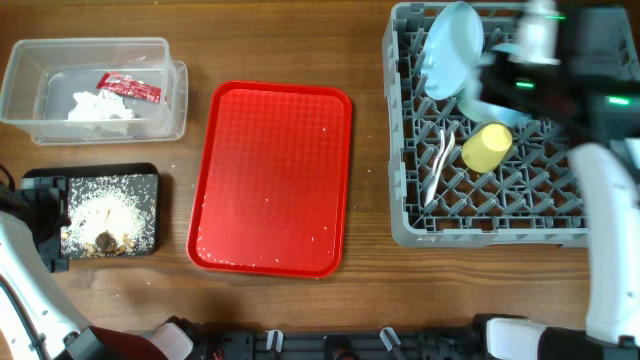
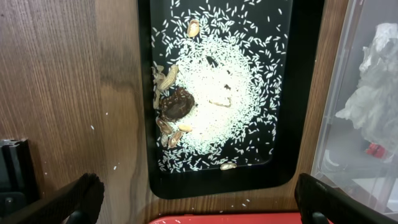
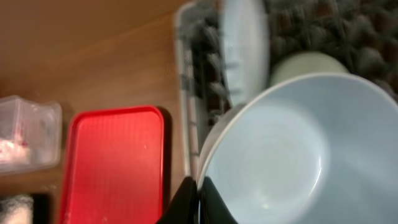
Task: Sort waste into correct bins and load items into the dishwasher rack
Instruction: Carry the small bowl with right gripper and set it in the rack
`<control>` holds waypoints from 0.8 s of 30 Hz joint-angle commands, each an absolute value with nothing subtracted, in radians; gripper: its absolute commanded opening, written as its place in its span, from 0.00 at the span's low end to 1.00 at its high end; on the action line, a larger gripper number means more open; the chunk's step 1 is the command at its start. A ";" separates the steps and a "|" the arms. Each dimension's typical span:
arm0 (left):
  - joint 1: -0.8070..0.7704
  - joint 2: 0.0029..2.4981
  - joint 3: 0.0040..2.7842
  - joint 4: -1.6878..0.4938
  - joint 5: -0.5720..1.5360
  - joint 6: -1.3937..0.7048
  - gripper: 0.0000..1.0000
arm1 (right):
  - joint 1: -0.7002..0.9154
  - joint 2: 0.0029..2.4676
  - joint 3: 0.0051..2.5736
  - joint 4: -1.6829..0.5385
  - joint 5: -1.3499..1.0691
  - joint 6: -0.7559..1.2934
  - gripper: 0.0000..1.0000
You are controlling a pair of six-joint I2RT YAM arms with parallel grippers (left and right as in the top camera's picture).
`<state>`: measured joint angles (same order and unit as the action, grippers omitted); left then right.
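Where the left gripper (image 2: pixel 199 194) hangs spread over the black tray (image 2: pixel 303 124), brown scraps (image 2: pixel 176 104) edge the rice. Clear tub (image 1: pixel 25 120): crumpled tissue (image 1: pixel 100 106), red sachet (image 1: pixel 128 88). Pegged grey rack (image 1: pixel 480 232): plate (image 1: pixel 452 50), yellow cup (image 1: pixel 486 147). Over it, the right gripper (image 3: pixel 194 202) seemingly pinches the blue bowl (image 3: pixel 286 155) by its rim; blurred.

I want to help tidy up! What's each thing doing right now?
Tub: holds tissue and sachet.
Black tray: holds rice and scraps.
Red tray: few crumbs.
Plate: upright in rack.
Yellow cup: lying in rack.
Fork and spoon: lying in rack.
Bowl: pinched by right gripper.
Left gripper: open over black tray.
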<state>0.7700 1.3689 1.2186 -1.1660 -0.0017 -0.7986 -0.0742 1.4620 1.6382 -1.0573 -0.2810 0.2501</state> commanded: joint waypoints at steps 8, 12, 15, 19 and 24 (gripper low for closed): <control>0.775 1.368 1.229 -1.166 -0.005 -0.801 1.00 | -0.573 1.505 1.520 -1.085 -0.948 0.156 0.04; 0.775 1.368 1.229 -1.166 -0.005 -0.801 1.00 | -0.606 1.517 1.443 -1.048 -1.049 0.160 0.04; 0.775 1.368 1.229 -1.166 -0.005 -0.801 1.00 | -0.623 1.517 1.390 -1.012 -1.050 0.193 0.04; 0.775 1.368 1.229 -1.166 -0.005 -0.801 1.00 | -0.642 1.530 1.319 -0.896 -1.103 0.243 0.04; 0.775 1.368 1.229 -1.166 -0.005 -0.801 1.00 | -0.646 1.591 1.230 -0.828 -1.158 0.254 0.04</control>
